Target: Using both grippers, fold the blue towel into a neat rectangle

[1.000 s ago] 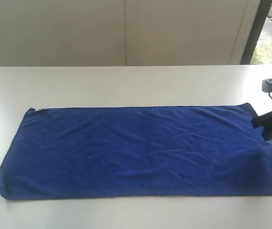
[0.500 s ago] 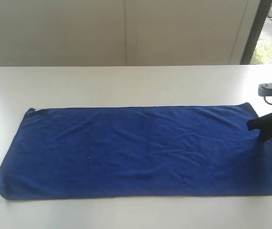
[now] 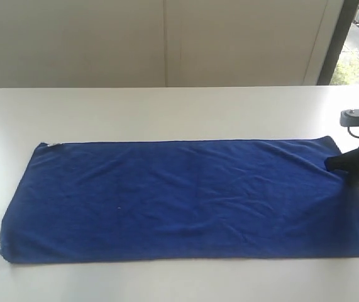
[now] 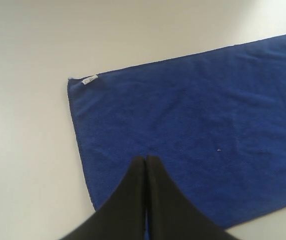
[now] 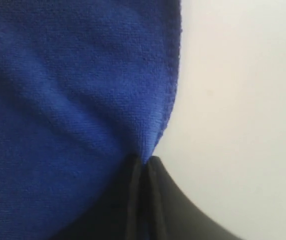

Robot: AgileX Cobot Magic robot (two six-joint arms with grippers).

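Towel (image 3: 179,195) lies flat and spread out on the white table (image 3: 166,110), long side running left-right, white label (image 3: 53,146) at the far-left corner. Left gripper (image 4: 146,161): jaws pressed together with nothing between them, over the towel's left end; outside the exterior view, not touching the cloth. Right gripper (image 3: 332,165): at the towel's right short edge, toward the far corner, jaws closed with the hem pinched between the tips.

Right gripper (image 3: 334,165) sits at 3 o'clock in the exterior view, jaws clamped on the blue towel (image 3: 179,195) edge. Left gripper (image 4: 146,160): jaws fully closed.
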